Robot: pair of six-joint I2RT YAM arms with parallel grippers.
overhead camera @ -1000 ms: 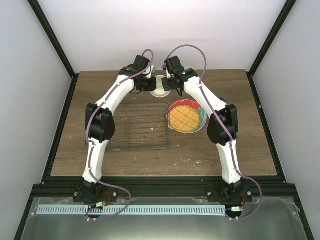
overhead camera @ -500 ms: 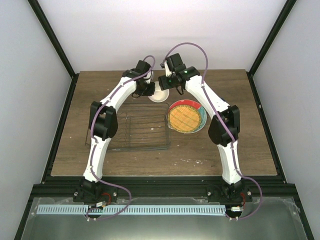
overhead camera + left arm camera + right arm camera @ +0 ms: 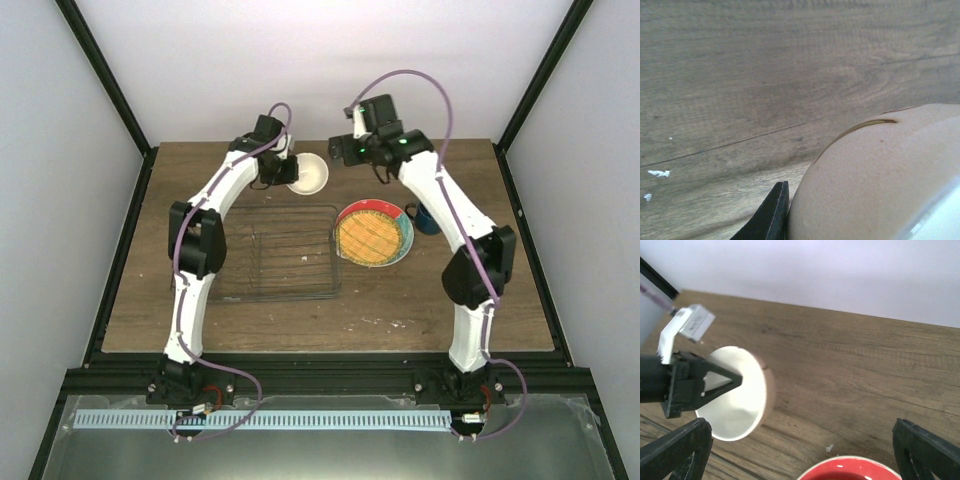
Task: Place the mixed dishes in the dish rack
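Though the dish rack (image 3: 290,250) is see-through, only the wood of the table (image 3: 500,280) can be made out through its thin dark wires from above. Just beyond the rack's far right corner, the small cream bowl (image 3: 309,175) is tipped on its side, its plain cream hollow facing the right wrist camera. The left gripper (image 3: 288,172) pinches its rim, with one dark finger (image 3: 715,382) reaching inside the hollow and the other behind the wall. Whether the bowl touches the table cannot be told. Just beside the rack's right side, the yellow-orange grid-patterned plate (image 3: 372,236) lies on top of a stack, and the red plate (image 3: 393,209) shows only as an edge around it. Right of that stack, farther from the rack, the dark blue mug (image 3: 422,218) is half hidden behind the right arm. The left wrist view shows mostly the wooden table, and at its lower right the bowl's blurred outer wall, with one dark fingertip (image 3: 771,215) against it. The left arm reaches over the rack's far left side. The right arm arches high, and the right gripper (image 3: 340,152) hangs beyond the rack's far right corner, spread wide and holding nothing.
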